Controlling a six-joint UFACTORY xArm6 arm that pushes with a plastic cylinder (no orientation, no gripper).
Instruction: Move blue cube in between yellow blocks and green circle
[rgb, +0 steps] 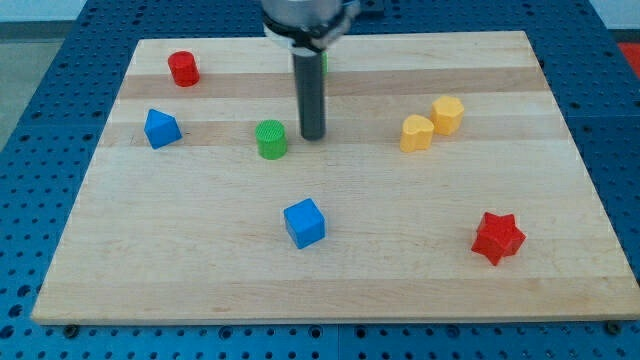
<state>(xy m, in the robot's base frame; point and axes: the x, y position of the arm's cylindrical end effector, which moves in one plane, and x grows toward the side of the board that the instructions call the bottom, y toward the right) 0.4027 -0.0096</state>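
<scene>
Contact with any block is absent at my tip (313, 136), which rests bare on the board (560, 240) just to the view's right of the green circle (271, 139), pushing nothing, with the two yellow blocks (432, 124) well off to the view's right. Below the tip, toward the view's bottom and apart from it, sits the blue cube (304, 222), so I judge the rod must circle beneath it and shove it upward into the gap. Something green (324, 60) behind the rod is mostly hidden, its shape unreadable.
</scene>
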